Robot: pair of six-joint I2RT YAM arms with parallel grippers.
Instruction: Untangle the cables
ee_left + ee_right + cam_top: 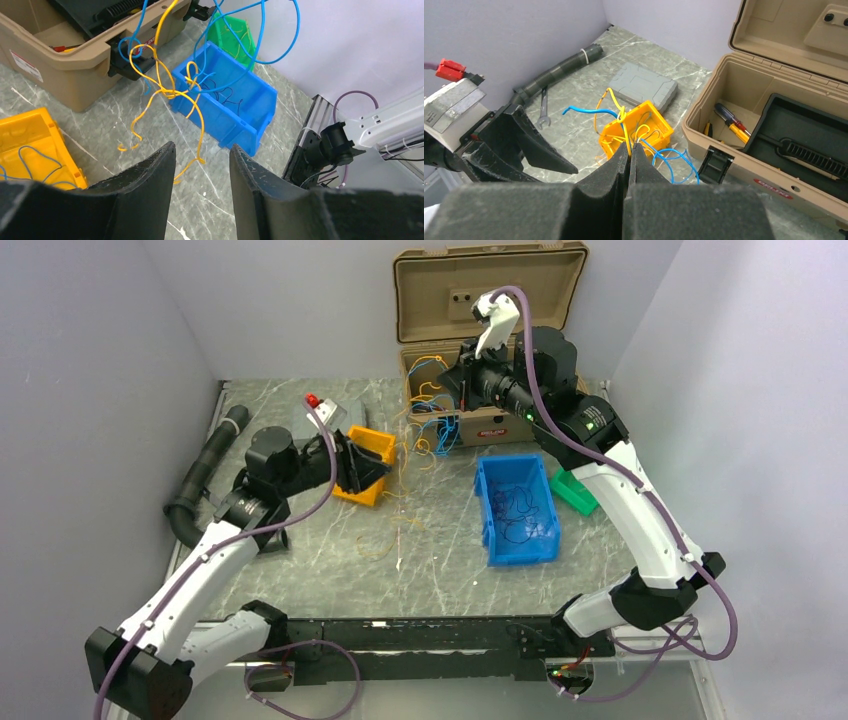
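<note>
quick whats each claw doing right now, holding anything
Left claw: open, nothing between its fingers.
Right claw: shut on the cables, gripping yellow and blue strands.

From here I can't read the red label (774, 194) on the tan toolbox (744, 175). Its white side sticker (25, 66) is too small too.

- Light is even and fairly bright; shadows on the table (440, 560) are soft.
- Close to each wrist camera, the black fingers (145, 195) look slightly unsharp.
</note>
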